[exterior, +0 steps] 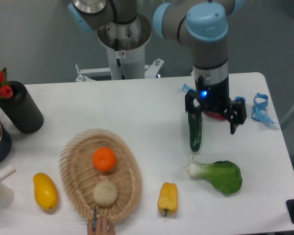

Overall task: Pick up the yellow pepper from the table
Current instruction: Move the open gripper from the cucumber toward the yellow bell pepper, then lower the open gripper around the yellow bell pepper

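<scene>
The small ribbed yellow-orange bell pepper (167,198) is lying on the large white tabletop (137,107), near its front edge, just right of the oval woven wicker basket (71,171). The two-finger black gripper (215,121) is hanging well behind the pepper, its fingers spread apart and grasping nothing, over the top end of the long dark green cucumber (195,132) and a partly hidden magenta vegetable (216,116). A leafy green bok choy (220,175) is sitting right of the pepper. The basket is holding a round orange fruit (104,159) and a pale round item (105,192). A smooth yellow mango-like fruit (44,190) is resting left of the basket. A human hand (101,227) is reaching in at the basket's front rim.
</scene>
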You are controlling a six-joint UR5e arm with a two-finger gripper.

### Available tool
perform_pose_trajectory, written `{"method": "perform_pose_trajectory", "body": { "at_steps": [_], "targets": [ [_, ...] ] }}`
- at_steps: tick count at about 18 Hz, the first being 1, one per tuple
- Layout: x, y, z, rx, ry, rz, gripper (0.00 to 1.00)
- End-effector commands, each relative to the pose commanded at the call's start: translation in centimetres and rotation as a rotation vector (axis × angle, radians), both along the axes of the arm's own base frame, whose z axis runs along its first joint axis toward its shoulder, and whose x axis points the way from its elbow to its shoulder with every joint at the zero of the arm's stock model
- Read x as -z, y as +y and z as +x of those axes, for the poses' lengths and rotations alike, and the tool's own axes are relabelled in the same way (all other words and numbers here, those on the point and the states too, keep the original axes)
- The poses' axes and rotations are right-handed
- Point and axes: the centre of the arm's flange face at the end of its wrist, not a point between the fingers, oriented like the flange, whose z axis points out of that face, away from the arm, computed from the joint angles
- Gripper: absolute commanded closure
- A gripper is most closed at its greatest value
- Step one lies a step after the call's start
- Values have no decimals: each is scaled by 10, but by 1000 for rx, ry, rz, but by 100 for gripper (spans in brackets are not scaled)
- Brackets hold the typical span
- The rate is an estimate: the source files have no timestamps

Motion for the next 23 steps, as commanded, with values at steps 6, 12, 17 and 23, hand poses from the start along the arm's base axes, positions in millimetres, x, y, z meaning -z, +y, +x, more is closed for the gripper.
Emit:
{"method": "perform_pose_trajectory", "body": {
  "at_steps": [6, 12, 17, 23],
  "targets": [
    [22, 20, -14, -111, -80, 60, 0],
    [68, 46, -24, -171, -171, 73, 0],
    [117, 69, -30, -210, -215, 67, 0],
    [133, 78, -25, -211, -229, 62, 0]
  ]
}}
